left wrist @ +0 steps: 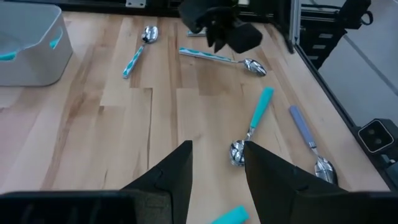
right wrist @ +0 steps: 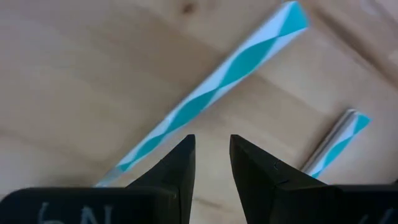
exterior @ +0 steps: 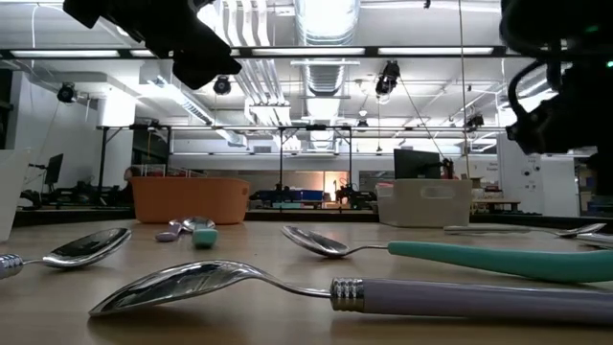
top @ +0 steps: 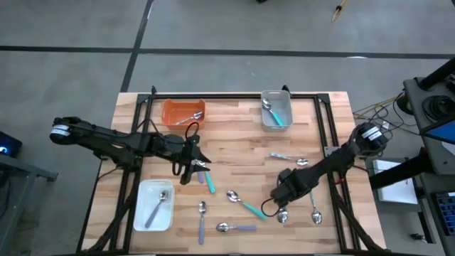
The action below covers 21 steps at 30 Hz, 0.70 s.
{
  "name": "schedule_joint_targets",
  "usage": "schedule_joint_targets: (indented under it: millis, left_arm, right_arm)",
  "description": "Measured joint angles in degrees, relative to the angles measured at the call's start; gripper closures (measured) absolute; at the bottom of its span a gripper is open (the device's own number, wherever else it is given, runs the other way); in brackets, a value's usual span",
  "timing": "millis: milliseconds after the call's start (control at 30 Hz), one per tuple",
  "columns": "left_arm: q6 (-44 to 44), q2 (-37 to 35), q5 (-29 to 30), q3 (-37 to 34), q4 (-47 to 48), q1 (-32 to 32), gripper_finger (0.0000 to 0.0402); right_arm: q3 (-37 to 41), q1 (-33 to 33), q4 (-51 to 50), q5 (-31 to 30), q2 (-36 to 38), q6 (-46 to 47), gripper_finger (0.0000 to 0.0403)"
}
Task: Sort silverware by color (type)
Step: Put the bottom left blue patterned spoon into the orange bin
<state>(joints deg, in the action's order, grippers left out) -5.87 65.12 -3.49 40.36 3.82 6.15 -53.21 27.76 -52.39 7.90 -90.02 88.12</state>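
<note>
Spoons with teal (top: pixel 245 205), purple (top: pixel 237 227) and teal-and-white striped (top: pixel 288 156) handles lie flat on the wooden table. My right gripper (top: pixel 283 208) points down at the near right, just over a striped handle (right wrist: pixel 217 93). Its fingers are open by a narrow gap with nothing between them. A second striped handle (right wrist: pixel 339 143) lies beside it. My left gripper (top: pixel 193 166) hangs open left of centre, above a teal spoon (top: pixel 207 181), with nothing between its fingertips (left wrist: pixel 180 168).
An orange tray (top: pixel 170 114) at the far left and a white tray (top: pixel 142 213) at the near left hold one spoon each. A grey tray (top: pixel 284 99) at the far middle holds a teal spoon. Black rails run along the table's sides.
</note>
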Motion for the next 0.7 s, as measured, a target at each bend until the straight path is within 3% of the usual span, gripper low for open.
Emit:
schedule_joint_targets:
  millis: [333, 700]
  left_arm:
    - [1.7, 0.0, 0.1, 0.0, 0.0, 0.0, 0.0278]
    - [5.7, 0.0, 0.2, 0.0, 0.0, 0.0, 0.0278]
  right_arm:
    - [5.4, -1.9, 0.6, -0.4, 4.8, 5.7, 0.0305]
    - [7.3, -1.9, 1.0, -1.6, 9.4, 9.7, 0.0238]
